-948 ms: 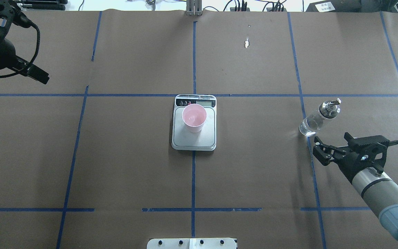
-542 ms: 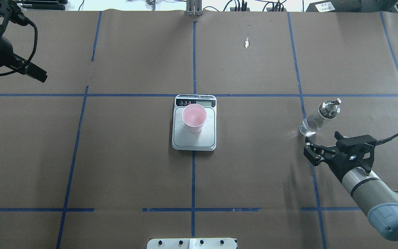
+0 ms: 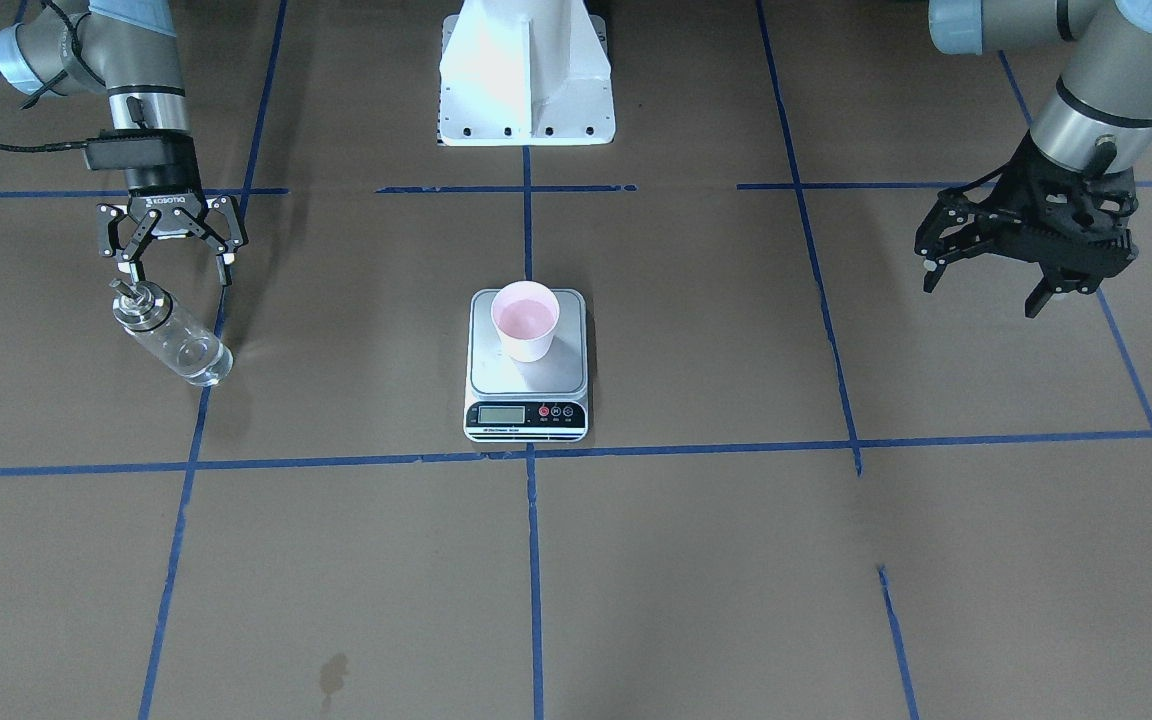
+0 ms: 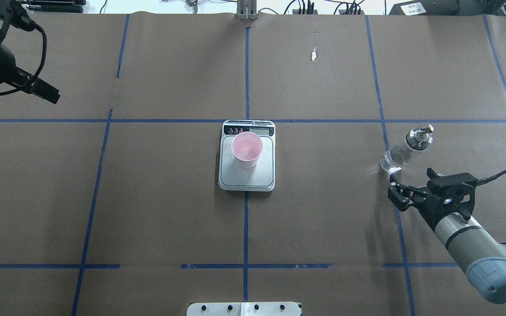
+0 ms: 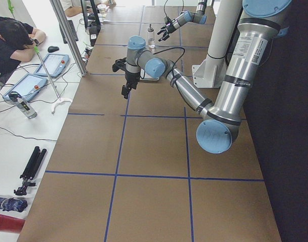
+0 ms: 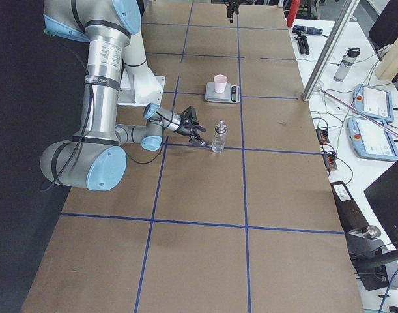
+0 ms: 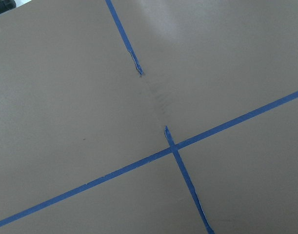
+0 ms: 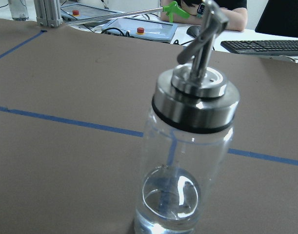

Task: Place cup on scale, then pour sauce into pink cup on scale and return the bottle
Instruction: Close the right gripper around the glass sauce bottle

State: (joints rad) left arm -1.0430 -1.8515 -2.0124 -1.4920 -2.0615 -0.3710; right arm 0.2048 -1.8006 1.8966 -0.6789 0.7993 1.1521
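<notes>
The pink cup (image 4: 246,149) (image 3: 526,318) stands upright on the scale (image 4: 246,177) (image 3: 526,378) at the table's middle. At the right, the clear bottle (image 4: 404,150) (image 3: 171,335) (image 8: 188,161) stands upright on the paper, silver cap and spout on top. A little clear sauce (image 8: 168,207) lies at its bottom. My right gripper (image 4: 396,194) (image 3: 176,272) is open just on the robot's side of the bottle, not touching it. My left gripper (image 3: 981,292) hangs open and empty above the table's far left.
Blue tape lines (image 4: 246,74) divide the brown paper. The white robot base (image 3: 526,80) sits at the near edge. A metal post (image 6: 322,59), tablets (image 6: 374,101) and a seated person (image 5: 12,35) are beyond the far edge.
My right gripper has barely moved and is still close by the bottle. The left arm has barely moved. Cup, scale and bottle have not moved.
</notes>
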